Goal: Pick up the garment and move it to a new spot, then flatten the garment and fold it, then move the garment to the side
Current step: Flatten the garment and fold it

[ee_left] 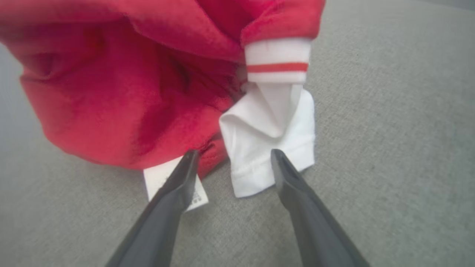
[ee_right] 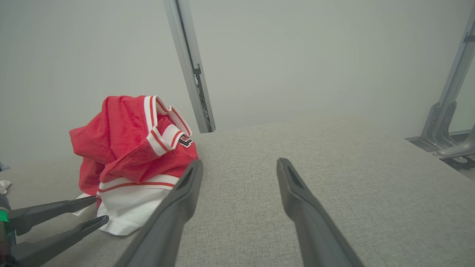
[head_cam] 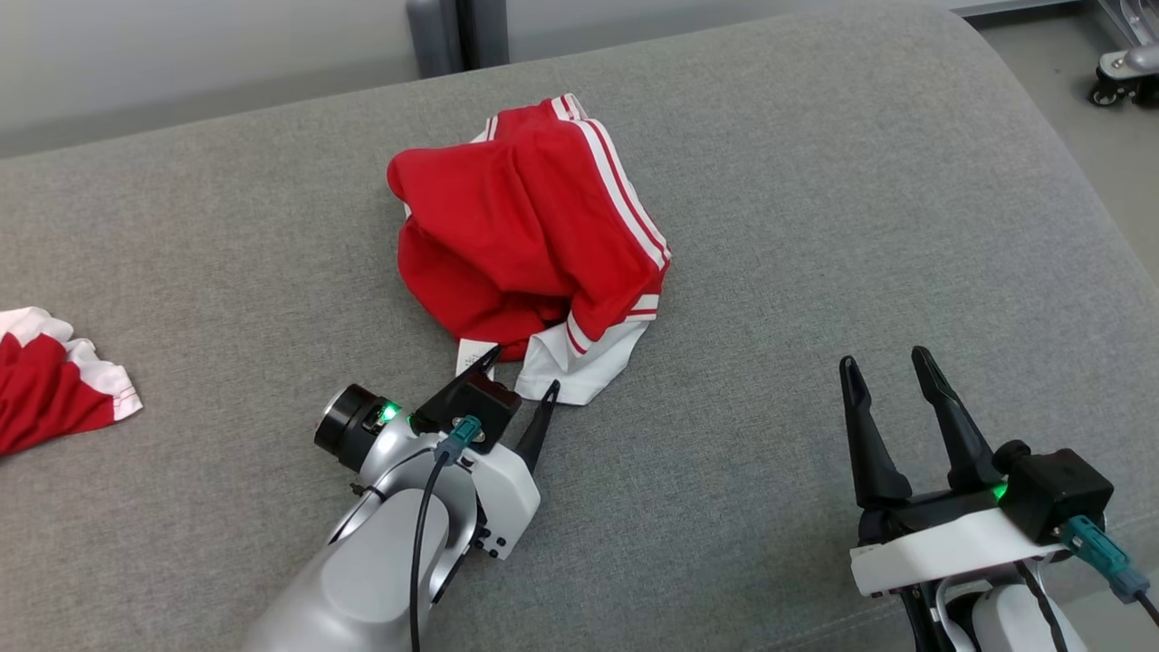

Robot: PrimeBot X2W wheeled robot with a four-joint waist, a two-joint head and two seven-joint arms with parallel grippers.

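The crumpled red garment (head_cam: 525,226) is seen heaped at the middle of the grey padded surface (head_cam: 815,226). The left gripper (head_cam: 523,369) is set at its near white hem, fingers spread wide, apparently so the edge can be pinched. The right gripper (head_cam: 885,357) is held wide and empty, well apart at the near right.

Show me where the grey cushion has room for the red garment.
Free: the grey cushion right of the red garment, beyond the right gripper; also between that garment and the red-and-white cloth. Crowded: its near hem, at the left gripper.
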